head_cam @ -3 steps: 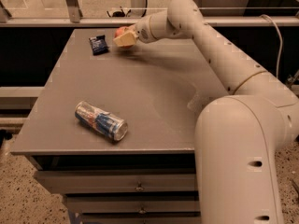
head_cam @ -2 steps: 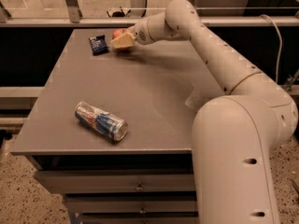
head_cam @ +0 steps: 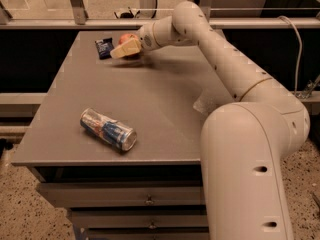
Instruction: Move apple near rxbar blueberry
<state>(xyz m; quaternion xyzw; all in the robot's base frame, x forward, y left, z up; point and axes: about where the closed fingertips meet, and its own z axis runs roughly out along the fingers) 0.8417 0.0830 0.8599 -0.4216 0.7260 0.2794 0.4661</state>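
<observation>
My pincer point(head_cam: 123, 45) is open at the apple point(head_cam: 128, 36), upper left of frame, just right of the snack bar point(head_cam: 104, 47). A can point(head_cam: 107, 129) lies lower left on the tabletop point(head_cam: 165, 99).

tabletop point(head_cam: 150, 109): smooth matt grey | can point(head_cam: 108, 129): glossy metal | rxbar blueberry point(head_cam: 104, 47): slightly shiny wrapper | tool point(head_cam: 121, 45), open beside smooth-skinned apple point(head_cam: 128, 36) at far tabletop edge: matt cream plastic
</observation>
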